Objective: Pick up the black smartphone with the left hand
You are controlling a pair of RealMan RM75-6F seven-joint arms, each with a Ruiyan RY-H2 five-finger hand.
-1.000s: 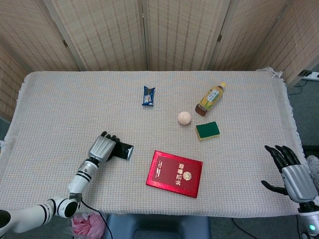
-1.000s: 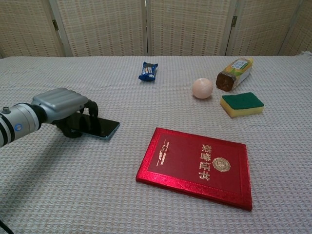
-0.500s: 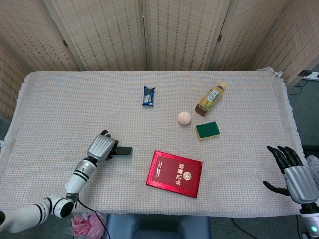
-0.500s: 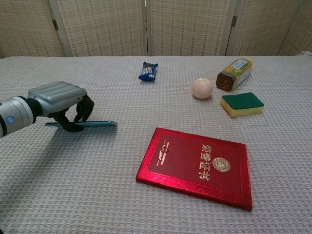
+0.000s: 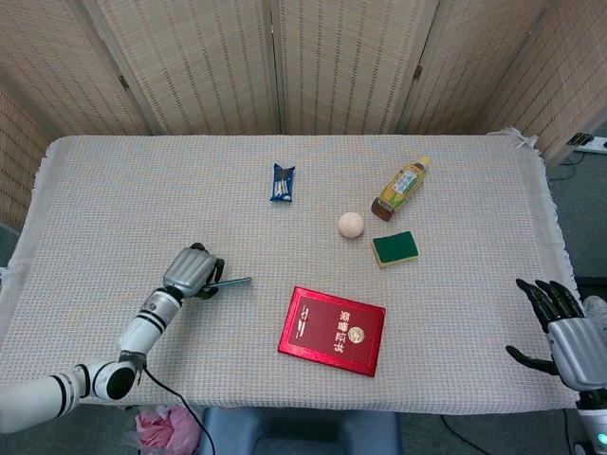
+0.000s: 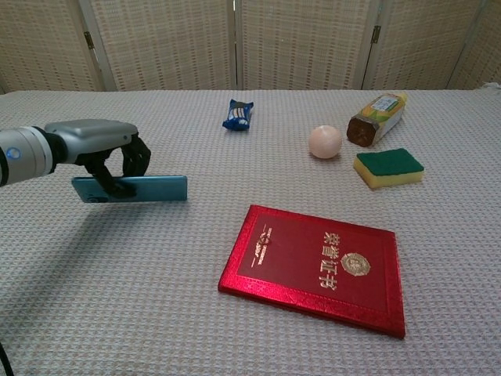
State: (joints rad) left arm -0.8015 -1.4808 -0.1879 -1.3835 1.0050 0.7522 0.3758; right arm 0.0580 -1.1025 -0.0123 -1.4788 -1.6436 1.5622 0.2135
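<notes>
Gold Chinese characters and a round emblem on the red booklet (image 6: 317, 265); too small to read.

Bare cloth all around the left hand (image 6: 98, 145); nearest obstacle, the red booklet (image 6: 317, 266), well apart.

We are seeing the smartphone (image 6: 131, 189) sitting in our left hand (image 6: 100, 149), left of the booklet (image 6: 317, 267); behind the booklet, the ball (image 6: 325, 142) is lying between the snack packet (image 6: 237, 114) and the bottle (image 6: 376, 118), with the sponge (image 6: 387, 168) just in front of the bottle.
</notes>
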